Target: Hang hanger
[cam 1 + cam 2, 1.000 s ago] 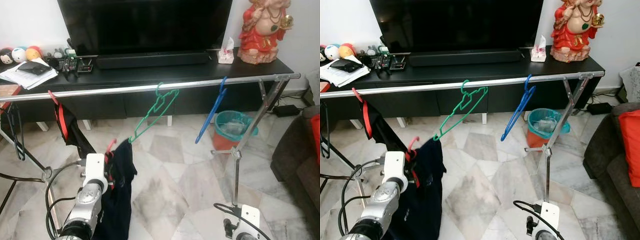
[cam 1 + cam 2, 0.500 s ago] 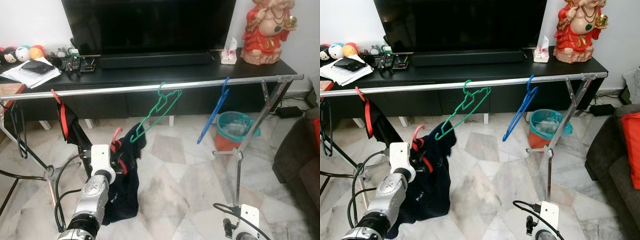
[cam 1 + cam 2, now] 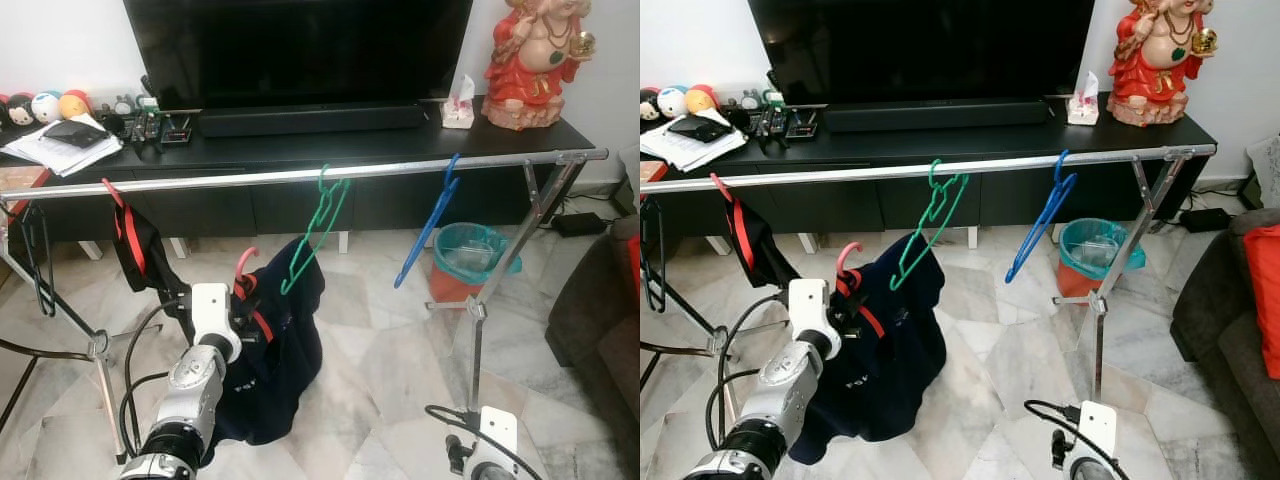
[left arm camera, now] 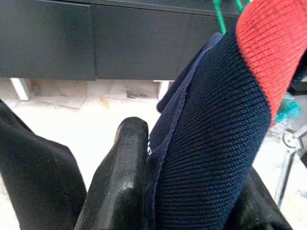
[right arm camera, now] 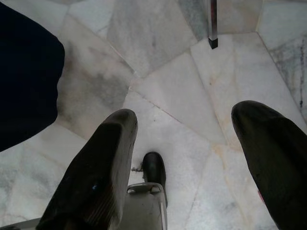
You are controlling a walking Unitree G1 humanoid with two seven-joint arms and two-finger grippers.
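Before the rail (image 3: 250, 177), green hanger (image 3: 318, 235), blue hanger (image 3: 428, 222).

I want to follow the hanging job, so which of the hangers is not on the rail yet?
The pink-red hanger carrying the navy garment, held by the left gripper below the rail.

Left tool (image 4: 187, 191) fingertips buried in navy garment (image 3: 275, 370); statue (image 3: 535, 60) head cropped.

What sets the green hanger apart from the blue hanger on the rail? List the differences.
The green hanger is green; the blue hanger is blue. The green hanger hangs nearer the left claw, its lower tip in front of the dark garment that claw holds; the blue hanger hangs farther right, above the teal bin. Both are empty, hooked on the metal rail and tilted.
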